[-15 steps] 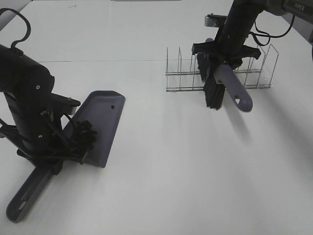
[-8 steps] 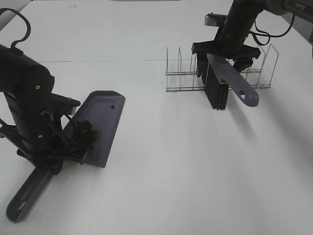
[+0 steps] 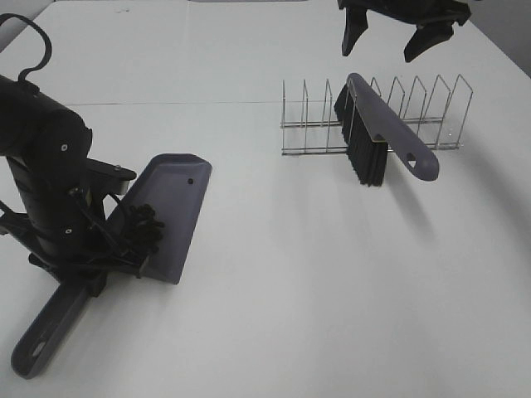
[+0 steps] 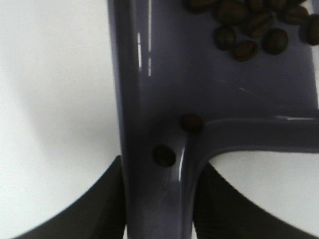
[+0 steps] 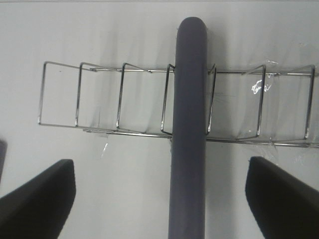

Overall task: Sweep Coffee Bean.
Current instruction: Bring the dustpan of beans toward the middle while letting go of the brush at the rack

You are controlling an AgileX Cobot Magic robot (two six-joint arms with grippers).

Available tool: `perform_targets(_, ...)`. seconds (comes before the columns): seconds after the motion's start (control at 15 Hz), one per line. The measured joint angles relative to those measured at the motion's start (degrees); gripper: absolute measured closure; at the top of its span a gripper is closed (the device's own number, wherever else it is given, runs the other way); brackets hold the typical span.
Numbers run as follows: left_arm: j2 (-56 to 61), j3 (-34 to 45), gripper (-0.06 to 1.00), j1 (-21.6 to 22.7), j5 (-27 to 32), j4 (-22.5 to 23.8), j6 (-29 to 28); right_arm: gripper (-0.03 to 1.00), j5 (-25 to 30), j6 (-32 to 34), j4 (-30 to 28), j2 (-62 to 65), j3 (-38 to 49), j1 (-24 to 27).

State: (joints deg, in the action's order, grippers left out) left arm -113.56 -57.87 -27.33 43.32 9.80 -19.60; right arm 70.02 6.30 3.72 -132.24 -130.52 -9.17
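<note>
The grey dustpan (image 3: 176, 207) lies on the white table at the left, and the coffee bean cluster (image 3: 145, 225) sits inside it near its back wall. My left gripper (image 3: 98, 267) is shut on the dustpan's handle (image 4: 159, 199). In the left wrist view, several beans (image 4: 249, 30) lie on the pan floor. The brush (image 3: 383, 137), with a grey handle and black bristles, leans in the wire rack (image 3: 431, 116). My right gripper (image 3: 402, 29) hangs open above the rack, apart from the brush. The right wrist view shows the brush handle (image 5: 188, 124) well below the spread fingers (image 5: 35, 199).
The wire rack (image 5: 124, 99) with several upright dividers stands at the back right. White table surface (image 3: 315, 282) stretches between the dustpan and the rack. The dustpan handle's end (image 3: 37, 344) points toward the front left edge.
My right gripper opened, let go of the brush and rose up and back. The brush now rests in the rack. The left arm and dustpan have not moved.
</note>
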Motion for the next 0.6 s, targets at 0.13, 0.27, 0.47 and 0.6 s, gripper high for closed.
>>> perform_targets(0.13,0.0,0.0,0.61,0.0,0.0,-0.1,-0.4,0.15,0.0,-0.3,0.1,6.1,5.0,0.0)
perform_targets(0.27,0.0,0.0,0.61,0.0,-0.3,-0.1,-0.6,0.17,0.0,-1.5,0.5,12.3,11.4,0.0)
perform_targets(0.47,-0.1,-0.6,0.61,1.0,-1.3,-1.8,-1.9,0.18,0.0,-2.3,0.6,17.4,19.1,0.0)
perform_targets(0.6,-0.8,-2.6,0.61,3.2,-1.9,-4.6,-1.5,0.18,0.0,-2.4,2.2,20.8,26.3,0.0)
